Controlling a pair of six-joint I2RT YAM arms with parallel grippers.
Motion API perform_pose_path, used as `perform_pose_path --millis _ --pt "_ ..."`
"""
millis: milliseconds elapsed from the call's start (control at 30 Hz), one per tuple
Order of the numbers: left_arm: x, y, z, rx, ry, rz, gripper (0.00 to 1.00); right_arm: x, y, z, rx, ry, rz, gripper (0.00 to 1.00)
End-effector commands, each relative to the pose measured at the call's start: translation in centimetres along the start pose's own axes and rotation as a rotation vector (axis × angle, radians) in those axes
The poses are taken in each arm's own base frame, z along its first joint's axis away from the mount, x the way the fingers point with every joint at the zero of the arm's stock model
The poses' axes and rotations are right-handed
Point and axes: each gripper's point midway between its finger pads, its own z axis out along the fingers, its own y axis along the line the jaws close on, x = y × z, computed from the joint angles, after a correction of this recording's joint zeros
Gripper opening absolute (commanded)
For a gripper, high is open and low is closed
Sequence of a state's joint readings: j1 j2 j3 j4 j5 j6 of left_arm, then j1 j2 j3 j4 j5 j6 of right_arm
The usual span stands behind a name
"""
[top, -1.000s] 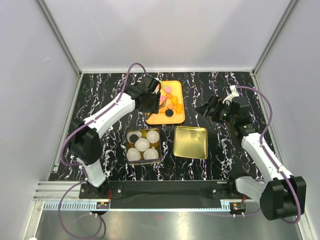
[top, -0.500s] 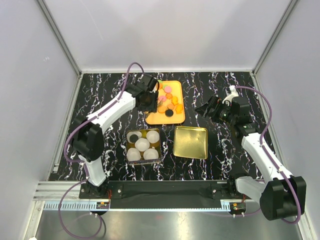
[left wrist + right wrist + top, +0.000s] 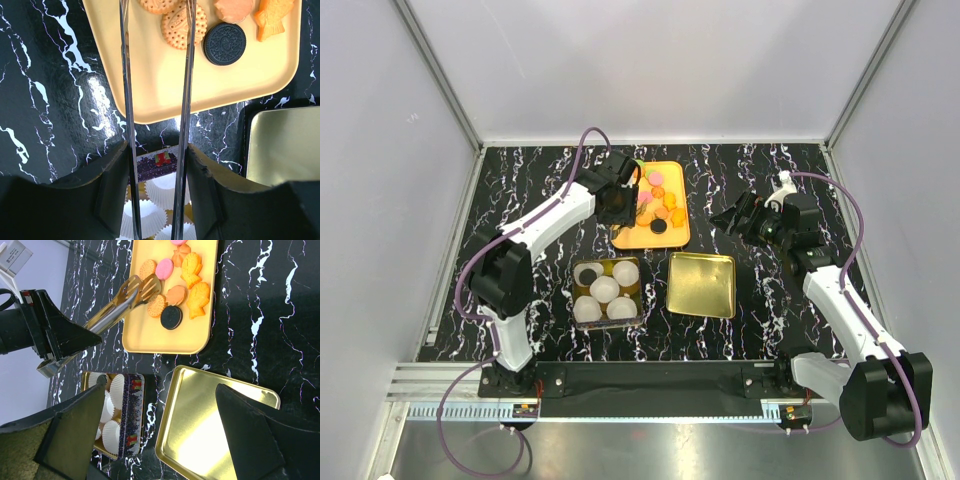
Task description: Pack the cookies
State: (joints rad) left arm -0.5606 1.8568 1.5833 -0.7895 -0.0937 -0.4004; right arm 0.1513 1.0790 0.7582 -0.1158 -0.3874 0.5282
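Observation:
The cookies [image 3: 661, 208] lie on a yellow tray [image 3: 632, 239]: tan, orange and pink ones and one black one [image 3: 224, 44]. My left gripper [image 3: 617, 196] is shut on metal tongs [image 3: 129, 100]. The tong tips are spread over the tray on either side of a round tan cookie [image 3: 176, 26]. The tin [image 3: 575, 292] holds white paper cups, and one cup has a black cookie [image 3: 586, 268] in it. My right gripper [image 3: 732, 218] is open and empty, up above the table to the right of the tray.
The tin's gold lid [image 3: 701, 285] lies flat to the right of the tin, below the tray. The black marble table is walled by white panels on three sides.
My left arm has shifted slightly, carrying the tongs a little further over the tray. The right arm has not moved.

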Motion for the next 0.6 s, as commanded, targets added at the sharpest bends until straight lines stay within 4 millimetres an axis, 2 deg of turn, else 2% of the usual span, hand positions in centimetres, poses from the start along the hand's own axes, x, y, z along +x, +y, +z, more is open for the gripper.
perform_pose_path --millis 0,367,567 --pt "-2.5 -1.0 -0.5 0.042 -0.073 -0.019 0.50 -0.8 1.0 0.1 -0.043 -0.023 -0.020 1.00" --pt "-2.6 -1.2 -0.8 0.056 -0.077 -0.021 0.42 -0.7 0.9 0.2 -0.041 -0.021 -0.018 1.00" --pt "-3.6 -1.3 -2.8 0.070 -0.114 -0.018 0.41 -0.7 0.9 0.2 -0.042 -0.019 -0.017 1.00"
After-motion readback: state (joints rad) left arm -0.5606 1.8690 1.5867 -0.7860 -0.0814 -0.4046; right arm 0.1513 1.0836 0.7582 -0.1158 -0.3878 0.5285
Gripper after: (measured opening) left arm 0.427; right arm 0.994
